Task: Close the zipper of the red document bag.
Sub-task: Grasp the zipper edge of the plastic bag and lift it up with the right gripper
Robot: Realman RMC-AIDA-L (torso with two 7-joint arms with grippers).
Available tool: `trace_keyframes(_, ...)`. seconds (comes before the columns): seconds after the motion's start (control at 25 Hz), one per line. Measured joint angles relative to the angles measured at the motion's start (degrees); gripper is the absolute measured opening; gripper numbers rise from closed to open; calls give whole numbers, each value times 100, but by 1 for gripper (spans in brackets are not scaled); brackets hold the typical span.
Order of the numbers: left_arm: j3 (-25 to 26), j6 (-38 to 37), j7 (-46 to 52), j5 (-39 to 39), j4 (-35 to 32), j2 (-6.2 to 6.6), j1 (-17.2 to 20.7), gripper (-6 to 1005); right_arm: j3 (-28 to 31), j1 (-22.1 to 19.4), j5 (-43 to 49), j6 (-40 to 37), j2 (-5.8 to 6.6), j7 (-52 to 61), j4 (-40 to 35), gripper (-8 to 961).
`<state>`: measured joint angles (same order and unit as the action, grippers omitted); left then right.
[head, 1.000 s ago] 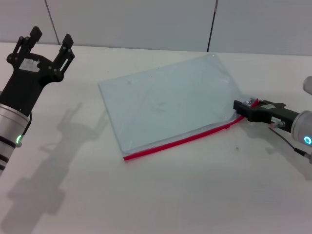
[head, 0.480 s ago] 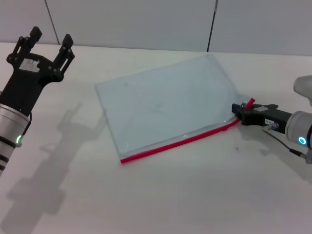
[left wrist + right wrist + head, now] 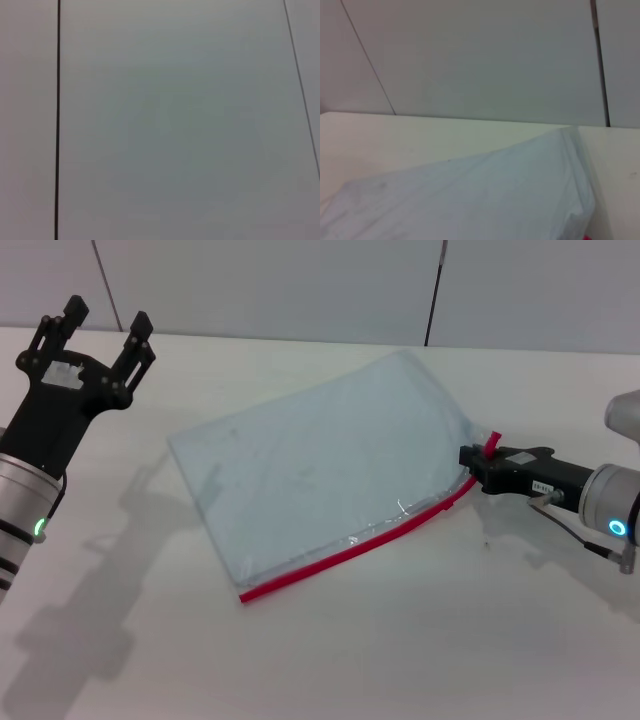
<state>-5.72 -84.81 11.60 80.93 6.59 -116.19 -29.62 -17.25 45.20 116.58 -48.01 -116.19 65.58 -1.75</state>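
Nothing readable is showing anywhere; a small white label is sitting on the right gripper [image 3: 478, 462], but its print is staying too small to read

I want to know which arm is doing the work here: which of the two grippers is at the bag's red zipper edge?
The right gripper, low at the zipper's end on the red document bag. The left gripper is raised apart, open.

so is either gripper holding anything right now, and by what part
The right gripper is shut on the zipper at the right-hand end of the red document bag, by the small red pull tab. The left gripper hangs open, holding nothing.
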Motion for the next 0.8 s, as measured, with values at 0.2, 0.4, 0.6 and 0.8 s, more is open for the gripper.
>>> trace_keyframes(0.2,0,0,0,12,0,0,-4,756,2,-3,-8,-73,0,-1,-1,87)
trace_keyframes(0.4,0,0,0,20,0,0,-7,757,-3,4,-1,-78,0,5,-1,71)
trace_keyframes(0.6,1,0,0,22,0,0,-9,757,-4,1,3,-226,1,7,-2,70)
trace_keyframes(0.8,-6,5,0,30,0,0,-10,757,22,-44,-21,-797,6,7,-49,70)
